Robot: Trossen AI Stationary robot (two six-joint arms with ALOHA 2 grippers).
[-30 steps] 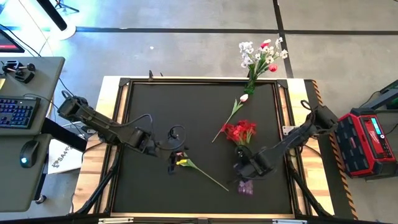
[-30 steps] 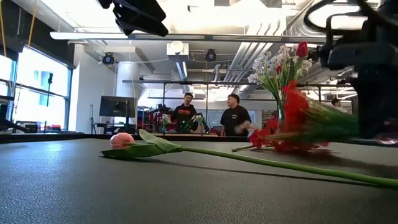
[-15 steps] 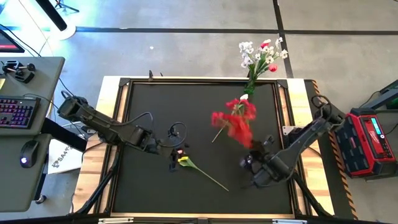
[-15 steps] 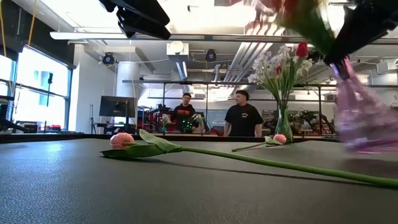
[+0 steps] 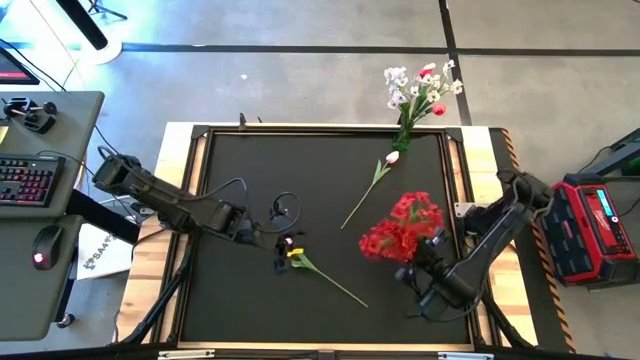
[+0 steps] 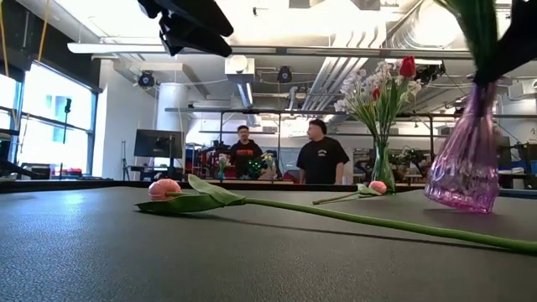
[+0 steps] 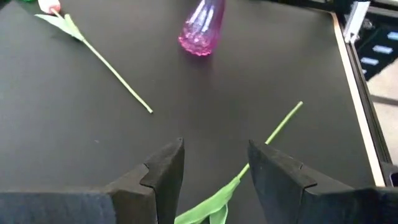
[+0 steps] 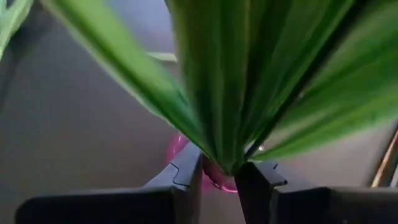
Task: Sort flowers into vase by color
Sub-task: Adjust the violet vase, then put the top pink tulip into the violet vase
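Note:
A bunch of red blossoms stands with its green stems in a pink glass vase, and my right gripper is shut on the stems above the vase's neck. The vase also shows in the left wrist view. My left gripper is open and hovers over a pink tulip lying flat on the mat. Its stem runs toward the table's near right. A second pink tulip lies near the far edge. A clear vase of white sprigs and red tulips stands at the far edge. My right gripper pinches the red bunch's green stems and leaves between its two fingers, just above the pink vase's mouth. The bunch stands up out of the hold, blossoms on top. The vase sits slightly tilted around the stems below; whether its base touches the mat, I cannot tell.
The black mat has a raised frame all round. A desk with keyboard and mouse stands to the left, and a red case to the right. Two people stand in the room far behind the table.
My right gripper has risen and swung toward the table's near right, keeping hold of the red bunch. The bunch has gone from lying on the mat to standing up. The pink vase, which lay on its side near the near edge, has come up with it to almost upright.

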